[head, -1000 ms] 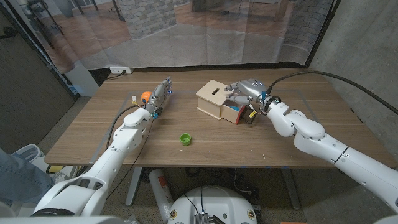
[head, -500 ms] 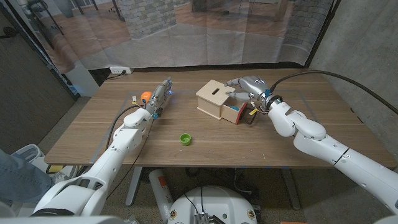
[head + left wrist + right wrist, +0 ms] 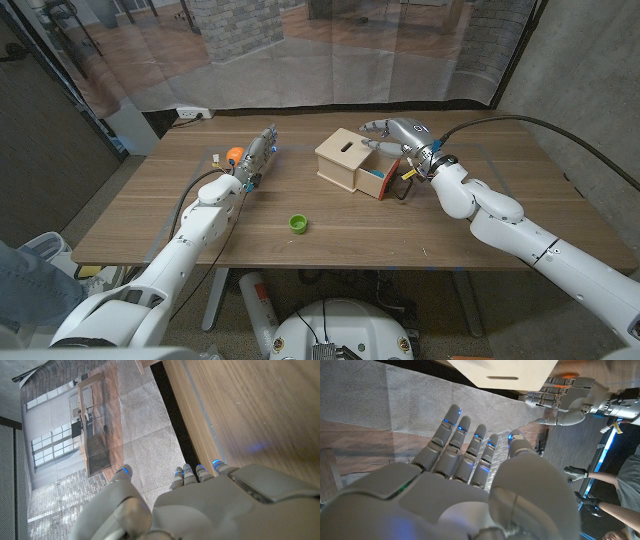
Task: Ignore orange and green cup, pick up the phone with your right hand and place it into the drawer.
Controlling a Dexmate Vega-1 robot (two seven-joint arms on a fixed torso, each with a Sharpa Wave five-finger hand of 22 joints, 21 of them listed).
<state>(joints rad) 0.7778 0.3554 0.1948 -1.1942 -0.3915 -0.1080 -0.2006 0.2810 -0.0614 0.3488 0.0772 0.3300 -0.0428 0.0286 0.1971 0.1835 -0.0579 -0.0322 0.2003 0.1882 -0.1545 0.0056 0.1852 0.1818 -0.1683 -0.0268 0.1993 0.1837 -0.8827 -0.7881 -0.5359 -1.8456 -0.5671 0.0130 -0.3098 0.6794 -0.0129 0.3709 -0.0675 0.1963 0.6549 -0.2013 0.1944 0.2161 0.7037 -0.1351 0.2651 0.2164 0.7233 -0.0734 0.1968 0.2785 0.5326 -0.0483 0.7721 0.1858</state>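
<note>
Wooden table [image 3: 330, 235] | drawer [image 3: 378, 182] open, contents unclear | right hand [image 3: 392, 133] spread, empty

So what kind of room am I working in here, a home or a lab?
Most likely a lab or test space, not a home. The wooden table stands alone on a bare floor, a backdrop printed with a room scene hangs behind it, and a person wearing black gloves stands nearby, probably teleoperating.
</note>
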